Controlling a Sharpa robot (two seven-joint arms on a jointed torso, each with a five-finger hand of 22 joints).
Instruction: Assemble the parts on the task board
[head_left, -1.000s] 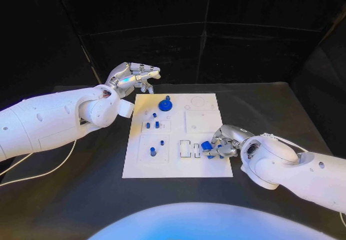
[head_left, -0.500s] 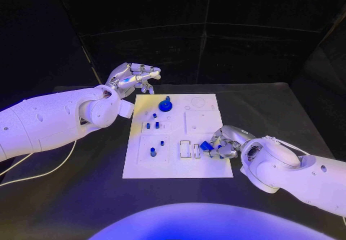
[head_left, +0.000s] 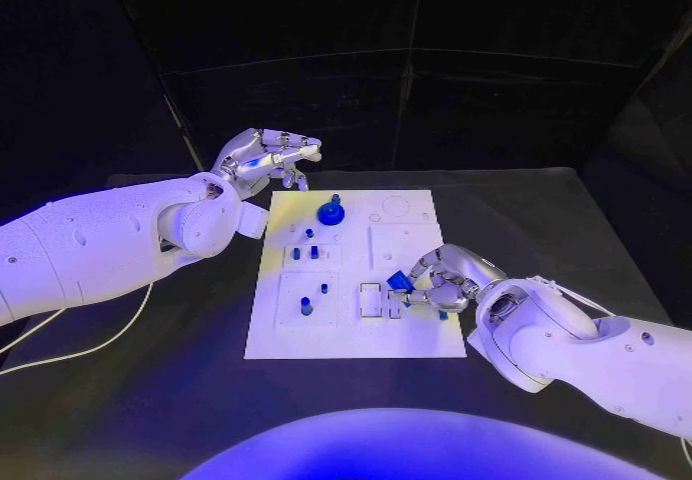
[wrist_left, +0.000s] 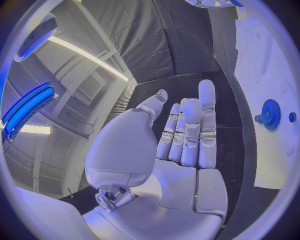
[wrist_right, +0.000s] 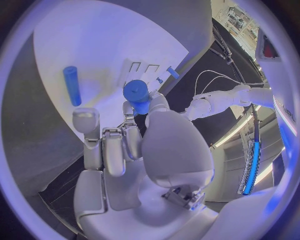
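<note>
Part (head_left: 400, 281) tilted in right hand (head_left: 440, 283) fingers.

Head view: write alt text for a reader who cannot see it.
The right hand holds a small blue part above the near right of the white task board on a black table. The left hand hovers empty beyond the board's far left corner, near a blue gear lying on the board.

White task board (head_left: 418, 335) flat mid-table; blue gear (head_left: 332, 212) flat at far end; small blue pegs (head_left: 306, 307) standing
</note>
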